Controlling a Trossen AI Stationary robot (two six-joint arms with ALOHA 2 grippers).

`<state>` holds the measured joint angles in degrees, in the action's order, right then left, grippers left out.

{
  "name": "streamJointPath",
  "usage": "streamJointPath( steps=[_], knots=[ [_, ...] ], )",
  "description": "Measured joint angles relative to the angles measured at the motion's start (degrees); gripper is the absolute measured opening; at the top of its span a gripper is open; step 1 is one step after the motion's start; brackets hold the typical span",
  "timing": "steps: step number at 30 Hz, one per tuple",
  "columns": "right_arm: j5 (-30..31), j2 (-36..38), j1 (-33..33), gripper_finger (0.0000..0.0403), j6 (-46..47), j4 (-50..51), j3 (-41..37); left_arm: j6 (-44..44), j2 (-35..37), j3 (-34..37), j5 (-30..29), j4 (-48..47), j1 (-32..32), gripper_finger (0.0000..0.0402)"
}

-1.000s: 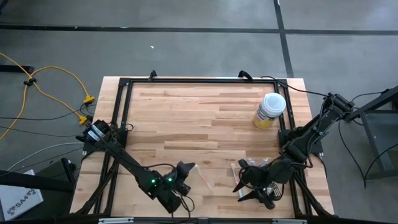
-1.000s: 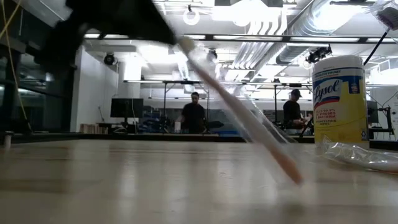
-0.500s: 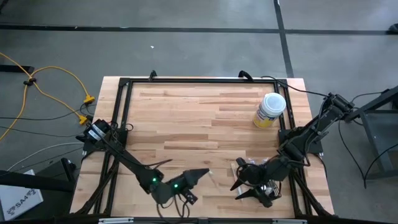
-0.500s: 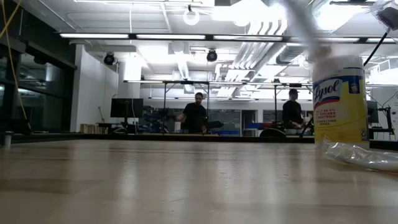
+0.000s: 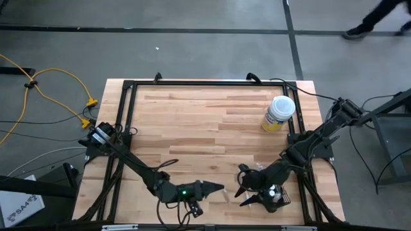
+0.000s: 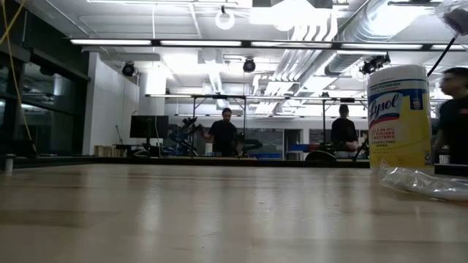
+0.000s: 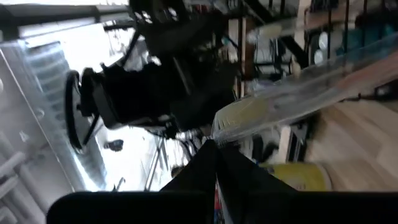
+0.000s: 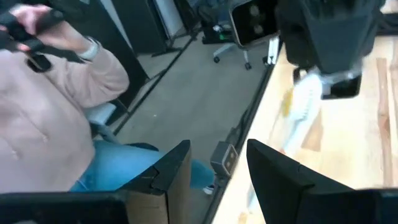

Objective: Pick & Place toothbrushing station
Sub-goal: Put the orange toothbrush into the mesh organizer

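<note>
Overhead and table-level cameras share the yellow canister; wrist cameras look outward.

Readable text appears on one item only. The yellow canister with a white lid, standing on the counter in the low view, carries the brand name "Lysol" in white script on a blue label panel. Smaller lines of print sit above and below the brand name on the same label; these are too fine to read.

In the high view, a white sheet lying on the floor at the picture's lower left corner bears dark printed characters, but they cannot be read with certainty.

No legible text, numbers or signs show in either wrist view.
</note>
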<state>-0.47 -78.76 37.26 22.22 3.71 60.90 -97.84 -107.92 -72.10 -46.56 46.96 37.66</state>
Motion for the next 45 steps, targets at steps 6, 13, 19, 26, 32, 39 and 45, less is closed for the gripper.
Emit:
streamJointPath(
  steps=[6,13,19,26,32,39,45],
  knots=[
    [0.07,-2.05,-0.57,0.0148,-1.1,0.24,-0.04,0.59,0.0,0.0,8.14,1.48,-1.29,0.0],
    [0.02,-2.34,-0.68,0.0148,-2.46,-0.43,-0.04,2.16,0.0,0.0,16.42,2.36,-2.4,0.0],
    [-1.46,-2.32,-1.05,0.0148,-3.02,-2.25,-0.02,3.67,0.0,0.0,22.54,2.48,-4.32,0.0],
    [-1.44,-2.31,-1.83,0.0148,-4.54,-2.75,-0.02,5.14,0.0,0.0,28.04,2.44,-7.28,0.0],
    [-1.7,-2.3,-2.21,0.0148,-5.63,-2.93,-0.02,5.33,-0.02,0.0,31.03,2.9,-9.23,0.0],
    [-1.38,-2.3,-2.21,0.0148,-6.03,-3.15,-0.02,5.33,-0.02,0.0,32.81,3.37,-9.84,0.0],
    [-1.45,-2.3,-2.58,0.0142,-6.03,-3.15,-0.02,5.33,-0.02,0.0,33.19,3.56,-9.82,0.0]
  ],
)
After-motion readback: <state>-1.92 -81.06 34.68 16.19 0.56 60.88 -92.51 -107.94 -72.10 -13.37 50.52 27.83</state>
